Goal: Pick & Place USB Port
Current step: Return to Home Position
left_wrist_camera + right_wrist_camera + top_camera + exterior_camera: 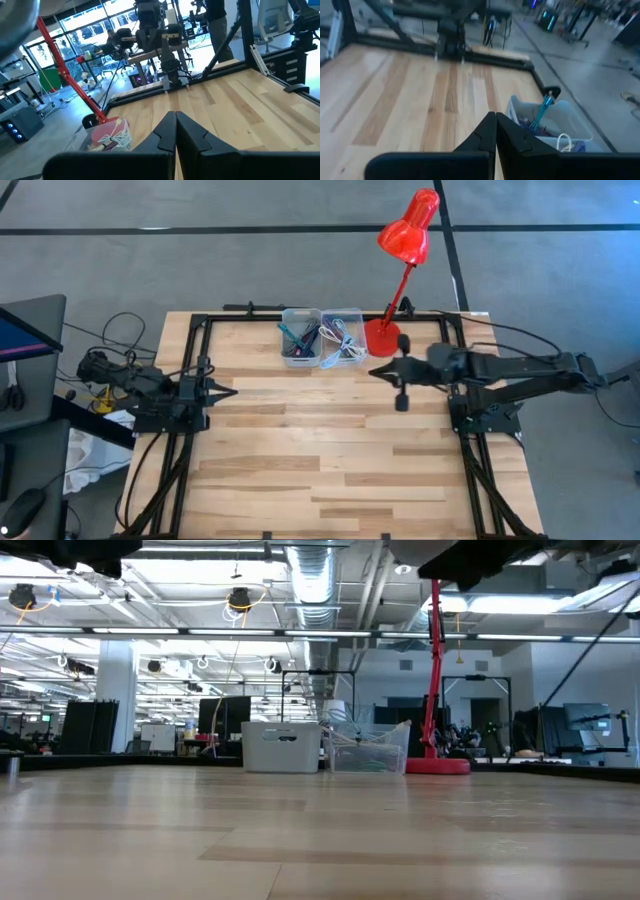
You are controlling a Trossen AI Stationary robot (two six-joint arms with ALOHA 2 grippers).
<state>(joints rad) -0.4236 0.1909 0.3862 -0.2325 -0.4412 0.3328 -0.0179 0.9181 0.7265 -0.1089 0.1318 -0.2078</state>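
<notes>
Two clear bins stand side by side at the table's far edge. The left bin (300, 338) (550, 122) holds teal and dark cables, and the right bin (342, 337) (111, 134) holds white cables. I cannot pick out a USB port among them. My left gripper (232, 391) (175, 114) is shut and empty, hovering level over the table's left side. My right gripper (372, 372) (495, 115) is shut and empty, raised over the table just right of the bins. In the low view both bins (281, 747) rest on the tabletop.
A red desk lamp stands on its round base (382, 337) (437, 766) right of the bins, and its head (408, 232) leans beyond the far edge. Black frame rails (195, 330) run along the table's sides. Bare wooden tabletop (320, 450) spreads toward the near edge.
</notes>
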